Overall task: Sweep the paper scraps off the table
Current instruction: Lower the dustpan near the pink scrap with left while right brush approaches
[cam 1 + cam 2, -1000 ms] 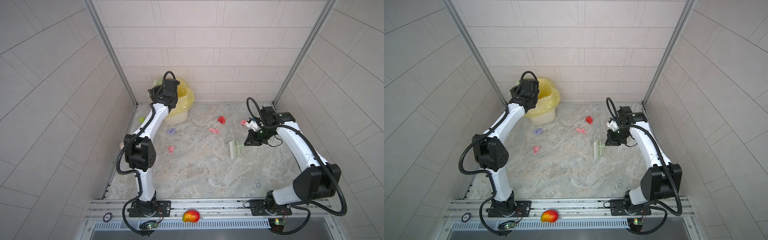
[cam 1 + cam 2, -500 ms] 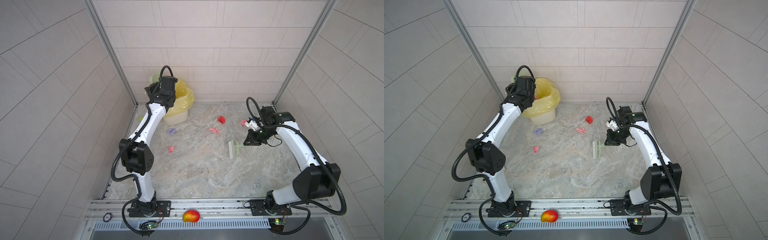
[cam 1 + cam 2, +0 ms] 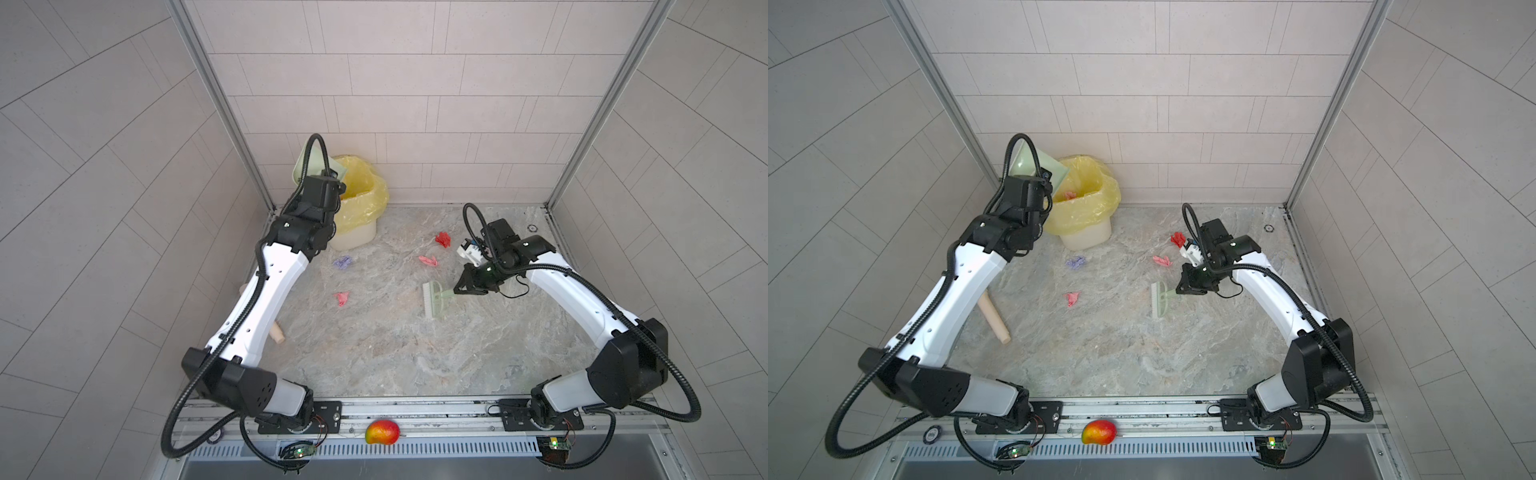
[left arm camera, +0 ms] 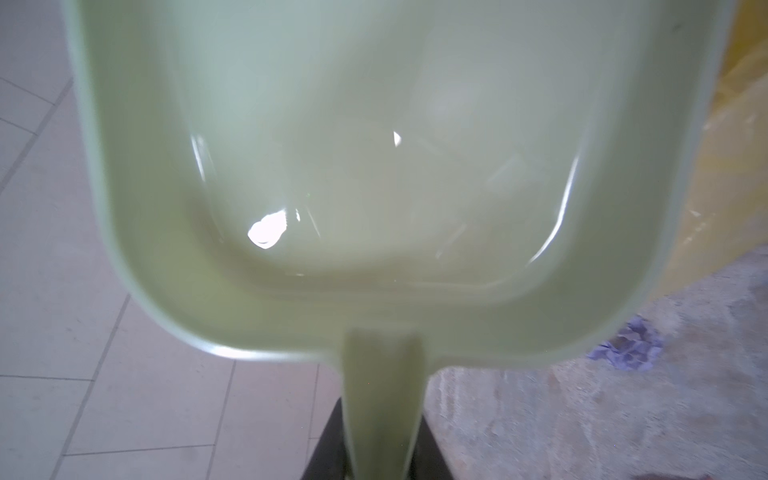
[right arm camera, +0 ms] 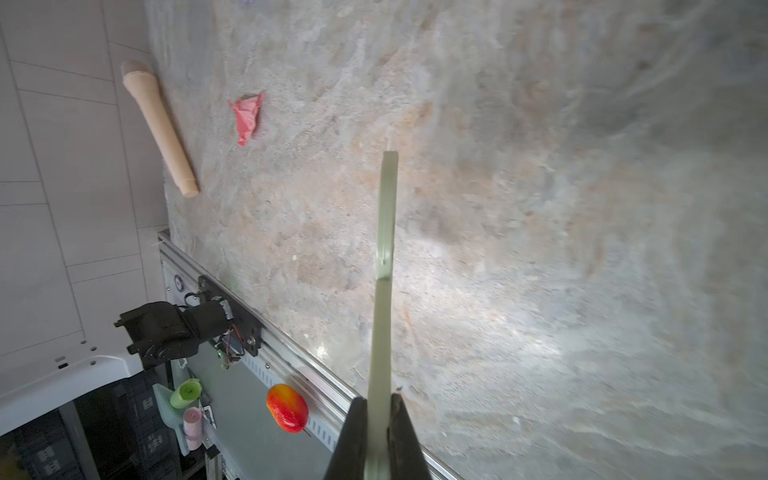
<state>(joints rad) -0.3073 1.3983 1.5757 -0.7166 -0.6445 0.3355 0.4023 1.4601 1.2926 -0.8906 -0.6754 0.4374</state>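
Four scraps (image 3: pixel 429 260) lie on the table (image 3: pixel 395 357) in both top views. A red scrap (image 3: pixel 443 240) and a pink scrap (image 3: pixel 429 260) sit close together toward the far right. A lavender scrap (image 3: pixel 343 262) lies just in front of the bin. A second pink scrap (image 3: pixel 341 298) lies nearer the middle-left. More pink paper (image 3: pixel 1070 194) shows inside the bin (image 3: pixel 1088 237), which stands in the far left corner with a yellow liner folded over its rim, so what goes in stays bagged.

The left claw (image 4: pixel 380 436) is clenched on the handle of the dustpan (image 4: pixel 374 166); the wrist view shows the handle running between the jaws. The pan is lifted off the table beside the bin, with one corner over the liner. That looks like a pose for tipping out. The pan's glossy inside looks bare, so I judge there is nothing left in it to drop.

The right claw (image 5: pixel 378 419) is clenched on the thin handle of the brush (image 3: pixel 434 299). It holds the brush low and out ahead, with the head (image 3: pixel 1158 299) over the middle-right of the table. Whether the bristles touch the surface I cannot tell. The brush is near the red and pink scraps, on the side toward the front. From there it seems well placed to gather them once the pan is back down to receive them.

A wooden peg (image 3: pixel 994 318) lies at the left edge under the left arm. A mango (image 3: pixel 382 432) rests on the front rail, off the table. Both are well apart from the scraps.
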